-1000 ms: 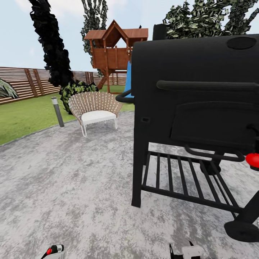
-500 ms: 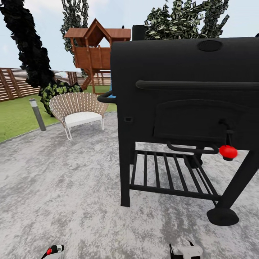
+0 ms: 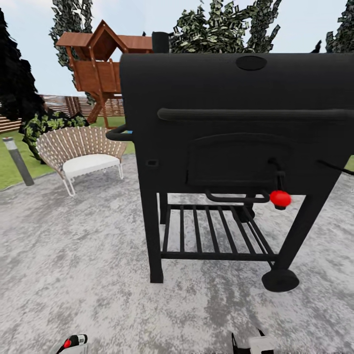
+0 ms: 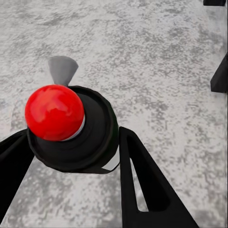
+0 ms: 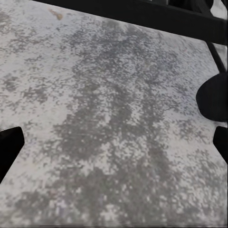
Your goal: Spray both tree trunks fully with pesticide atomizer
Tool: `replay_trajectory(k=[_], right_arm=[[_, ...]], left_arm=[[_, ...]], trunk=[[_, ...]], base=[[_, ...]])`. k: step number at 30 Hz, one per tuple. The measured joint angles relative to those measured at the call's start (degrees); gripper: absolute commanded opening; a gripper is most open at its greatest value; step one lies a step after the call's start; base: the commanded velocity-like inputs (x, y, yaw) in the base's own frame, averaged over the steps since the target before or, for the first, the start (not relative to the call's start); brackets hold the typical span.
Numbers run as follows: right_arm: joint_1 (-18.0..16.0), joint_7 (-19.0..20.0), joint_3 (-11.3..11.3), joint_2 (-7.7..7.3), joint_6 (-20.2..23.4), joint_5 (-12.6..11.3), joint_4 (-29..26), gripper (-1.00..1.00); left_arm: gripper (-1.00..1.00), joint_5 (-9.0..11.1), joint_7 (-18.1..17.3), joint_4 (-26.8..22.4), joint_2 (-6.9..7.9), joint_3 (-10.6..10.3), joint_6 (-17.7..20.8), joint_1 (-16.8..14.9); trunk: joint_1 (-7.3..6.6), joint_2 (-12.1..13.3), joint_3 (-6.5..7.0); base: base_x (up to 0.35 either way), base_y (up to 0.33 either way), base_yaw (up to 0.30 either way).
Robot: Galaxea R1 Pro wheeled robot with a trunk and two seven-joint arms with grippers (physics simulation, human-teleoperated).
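The pesticide atomizer, a dark bottle with a round red top, sits between the two black fingers of my left gripper, which is shut on it. In the head view its red top peeks in at the bottom edge, left of centre. My right gripper is open, with only bare grey stone floor between its fingers; it also shows at the head view's bottom edge. A ragged green tree crown rises behind the grill, its trunk hidden.
A large black barbecue grill on legs stands close ahead, with a slatted shelf, a wheel and a red knob. To the left stand a wicker chair, a short bollard, a wooden playhouse and lawn.
The whole head view has swung to the right, so the grill, chair and playhouse sit further left in the picture. Both grippers hold the same places at the bottom edge.
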Motion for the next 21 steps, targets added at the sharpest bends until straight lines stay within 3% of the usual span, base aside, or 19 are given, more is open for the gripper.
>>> replay_trajectory(k=[21], right_arm=[[0.0, 0.0, 0.0, 0.00, 0.0, 0.0, 0.0, 1.00]], left_arm=[[-1.00, 0.0, 0.0, 0.0, 0.00, 0.0, 0.0, 0.0]], trunk=[[0.00, 0.0, -0.83]], base=[[0.000, 0.000, -0.261]])
